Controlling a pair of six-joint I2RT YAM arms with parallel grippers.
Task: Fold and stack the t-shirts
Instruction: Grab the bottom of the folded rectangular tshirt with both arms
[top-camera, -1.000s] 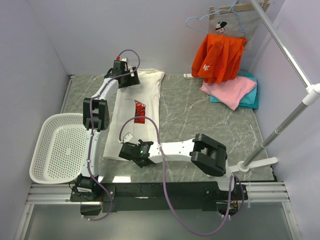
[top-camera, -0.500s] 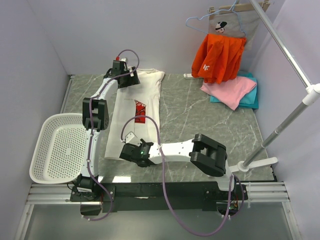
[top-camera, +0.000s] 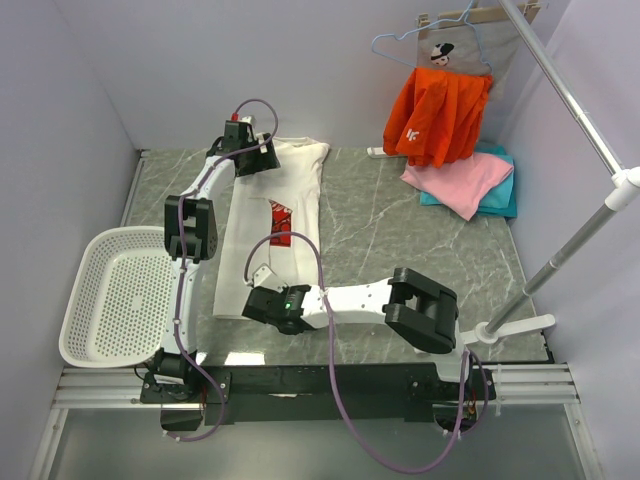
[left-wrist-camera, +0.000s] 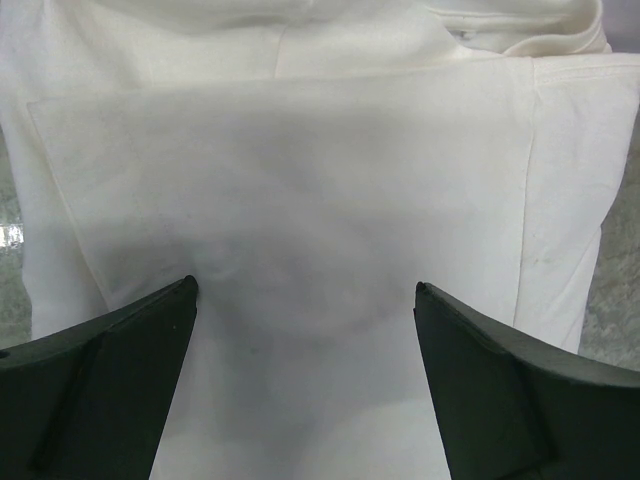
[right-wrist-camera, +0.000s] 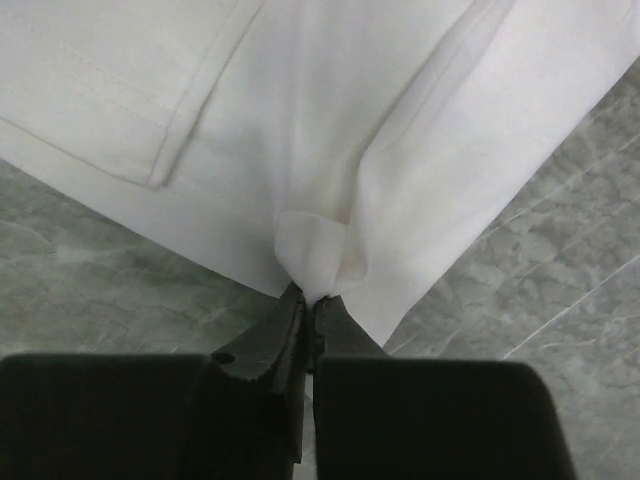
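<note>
White t-shirt (left-wrist-camera: 300, 150) fills view, folded layers, L gripper (left-wrist-camera: 305, 288) w/ jaws apart

We see a sliver of the red print (top-camera: 279, 222) on the folded white cloth t-shirt (top-camera: 300, 175), lettering too small to read; right of it, a pink cloth shirt (top-camera: 455, 180) covers most of a teal shirt (top-camera: 507, 195).

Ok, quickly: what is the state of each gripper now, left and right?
Left gripper: open, over the white shirt, holding nothing.
Right gripper: closed, pinching the edge of the white shirt.
</note>
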